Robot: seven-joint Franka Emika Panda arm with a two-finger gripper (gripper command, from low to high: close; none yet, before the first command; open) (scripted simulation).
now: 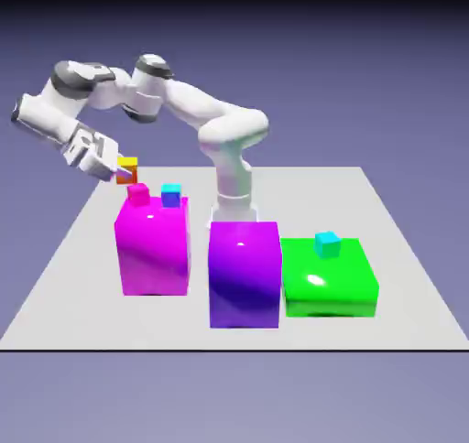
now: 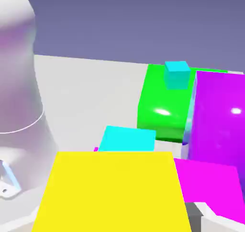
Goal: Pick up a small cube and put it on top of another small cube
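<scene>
Inspector A: The end effector (image 1: pixel 122 168) is seen clamped on the small orange-yellow cube (image 1: pixel 127 169), which is held in the air above the far edge of the magenta block (image 1: pixel 153 246), toward the exterior view's left. No contact between that cube and anything below it is observed.

Inspector B: Confirmed in the hand view. The orange-yellow cube (image 2: pixel 112 192) is shown large between the fingertips (image 2: pixel 215 219), and most of them is hidden by it; only a pale grey tip is seen at the lower right.

Inspector A: On the magenta block, a tiny crimson-pink cube (image 1: pixel 138 194) and a tiny cyan cube (image 1: pixel 170 195) are recorded side by side, close together. The held cube is placed just above and slightly left of the pink one.

Inspector B: A second cyan cube (image 1: pixel 328 243) is noted on the low green block (image 1: pixel 329 280), at the exterior view's right. A tall purple block (image 1: pixel 244 274) is set between the magenta and green blocks, all on the grey desk (image 1: pixel 403 276).

Inspector A: In the hand view, the near cyan cube (image 2: pixel 129 139) is seen just past the held cube's top edge, and the far one (image 2: pixel 176 74) on the green block (image 2: pixel 160 111).
</scene>
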